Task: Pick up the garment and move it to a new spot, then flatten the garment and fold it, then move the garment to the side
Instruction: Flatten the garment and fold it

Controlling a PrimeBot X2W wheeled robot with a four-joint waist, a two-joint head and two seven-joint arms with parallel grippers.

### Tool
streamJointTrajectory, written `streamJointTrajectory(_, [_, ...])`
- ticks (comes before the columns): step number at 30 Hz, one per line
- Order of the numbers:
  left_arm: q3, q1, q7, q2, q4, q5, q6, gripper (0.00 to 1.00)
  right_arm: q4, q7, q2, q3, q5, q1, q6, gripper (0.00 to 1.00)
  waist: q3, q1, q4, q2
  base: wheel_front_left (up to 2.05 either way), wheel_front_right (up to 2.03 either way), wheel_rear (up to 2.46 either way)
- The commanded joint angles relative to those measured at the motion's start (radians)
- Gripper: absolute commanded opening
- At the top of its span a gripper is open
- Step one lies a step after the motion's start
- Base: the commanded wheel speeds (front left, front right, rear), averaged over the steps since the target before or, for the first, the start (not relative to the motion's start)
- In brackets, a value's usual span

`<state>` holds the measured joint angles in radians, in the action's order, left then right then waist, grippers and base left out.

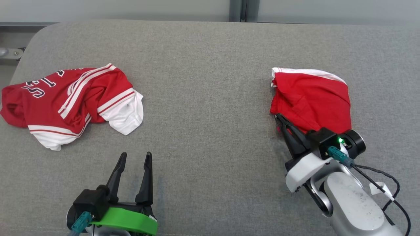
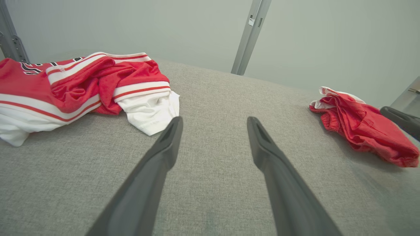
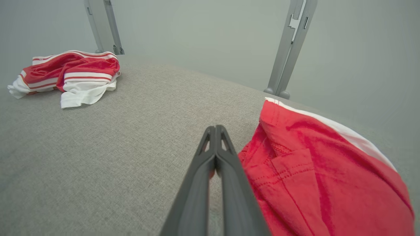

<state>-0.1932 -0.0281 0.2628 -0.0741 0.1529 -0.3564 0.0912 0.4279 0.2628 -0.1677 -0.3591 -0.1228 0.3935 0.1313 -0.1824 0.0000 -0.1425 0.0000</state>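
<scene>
Tabletop (image 1: 210, 65): covered in grey woven fabric, carrying two pieces of clothing set well apart.
Red garment (image 1: 311, 98): on the robot's right side of the tabletop, bunched into a wedge, with a white band along its far edge; its near left edge runs along the right end effector's fingers.
Right end effector (image 1: 279, 116): fingers pressed together, holding nothing, by the garment's near edge.
Left end effector (image 1: 136, 154): fingers spread wide, holding nothing, low over bare grey fabric at the near left.
Jersey (image 1: 72, 98): red and white with dark lettering, crumpled at the far left, just beyond the left end effector and apart from it.
Upright metal post (image 3: 292, 49): behind the tabletop's far edge.
</scene>
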Motion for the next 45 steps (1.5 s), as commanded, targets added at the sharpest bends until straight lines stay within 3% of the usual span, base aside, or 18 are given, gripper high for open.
streamJointTrajectory(1, [0.007, 0.017, 0.003, 0.007, 0.002, 0.010, 0.006, 1.00, -0.020, 0.003, -0.019, 0.002, -0.009, -0.026, -0.001, 0.00, 0.025, 0.0000, 0.016, 0.0000, 0.00, 0.00, 0.00])
streamJointTrajectory(8, [0.035, 0.085, 0.003, 0.016, 0.006, 0.010, 0.012, 1.00, -0.101, 0.003, -0.030, 0.083, -0.008, -0.132, -0.001, 0.00, 0.115, 0.0000, 0.041, 0.0000, 0.00, 0.00, 0.00])
streamJointTrajectory(9, [0.041, 0.096, 0.003, 0.017, 0.007, 0.011, 0.013, 1.00, -0.117, 0.003, -0.027, 0.100, -0.001, -0.153, -0.001, 0.13, 0.129, 0.0000, 0.044, 0.0000, 0.00, 0.00, 0.00])
streamJointTrajectory(10, [0.046, 0.108, 0.003, 0.018, 0.007, 0.013, 0.014, 1.00, -0.134, 0.003, -0.025, 0.120, 0.007, -0.175, -0.001, 0.35, 0.142, 0.0000, 0.047, 0.0000, 0.00, 0.00, 0.00])
streamJointTrajectory(11, [0.050, 0.119, 0.003, 0.018, 0.008, 0.015, 0.014, 1.00, -0.149, 0.003, -0.021, 0.140, 0.011, -0.199, -0.001, 0.49, 0.154, 0.0000, 0.049, 0.0000, 0.00, 0.00, 0.00])
streamJointTrajectory(12, [0.053, 0.129, 0.003, 0.019, 0.008, 0.018, 0.015, 1.00, -0.162, 0.003, -0.017, 0.155, 0.014, -0.221, -0.001, 0.62, 0.164, 0.0000, 0.051, 0.0000, 0.00, 0.00, 0.00])
streamJointTrajectory(13, [0.057, 0.135, 0.003, 0.020, 0.005, 0.021, 0.015, 1.00, -0.175, 0.003, -0.015, 0.173, 0.019, -0.238, -0.001, 0.65, 0.168, 0.0000, 0.054, 0.0000, 0.00, 0.00, 0.00])
streamJointTrajectory(16, [0.063, 0.140, 0.003, 0.021, 0.000, 0.025, 0.016, 1.00, -0.184, 0.003, -0.012, 0.209, 0.028, -0.269, -0.001, 0.34, 0.170, 0.0000, 0.059, 0.0000, 0.00, 0.00, 0.00])
streamJointTrajectory(17, [0.061, 0.137, 0.003, 0.021, -0.002, 0.027, 0.017, 1.00, -0.182, 0.003, -0.012, 0.218, 0.031, -0.268, -0.001, 0.28, 0.165, 0.0000, 0.059, 0.0000, 0.00, 0.00, 0.00])
streamJointTrajectory(18, [0.060, 0.130, 0.003, 0.022, -0.004, 0.027, 0.019, 1.00, -0.176, 0.003, -0.009, 0.228, 0.031, -0.258, -0.001, 0.13, 0.156, 0.0000, 0.058, 0.0000, 0.00, 0.00, 0.00])
streamJointTrajectory(20, [0.053, 0.106, 0.003, 0.022, -0.008, 0.028, 0.021, 1.00, -0.162, 0.003, -0.010, 0.252, 0.035, -0.225, -0.001, 0.00, 0.133, 0.0000, 0.053, 0.0000, 0.00, 0.00, 0.00])
streamJointTrajectory(32, [-0.011, -0.013, 0.003, 0.023, -0.020, 0.002, 0.016, 1.00, 0.022, 0.003, -0.027, 0.428, 0.104, 0.004, -0.001, 0.00, -0.068, 0.0000, -0.052, 0.0000, 0.00, 0.00, 0.00])
streamJointTrajectory(40, [-0.036, -0.056, 0.003, 0.023, -0.019, 0.002, 0.006, 1.00, 0.161, 0.003, -0.002, 0.434, 0.158, 0.060, -0.001, 0.00, -0.110, 0.0000, -0.112, 0.0000, 0.00, 0.00, 0.00])
streamJointTrajectory(45, [-0.039, -0.054, 0.003, 0.023, -0.022, -0.001, -0.001, 1.00, 0.178, 0.003, 0.025, 0.390, 0.153, 0.039, -0.001, 0.00, -0.102, 0.0000, -0.120, 0.0000, 0.00, 0.00, 0.00])
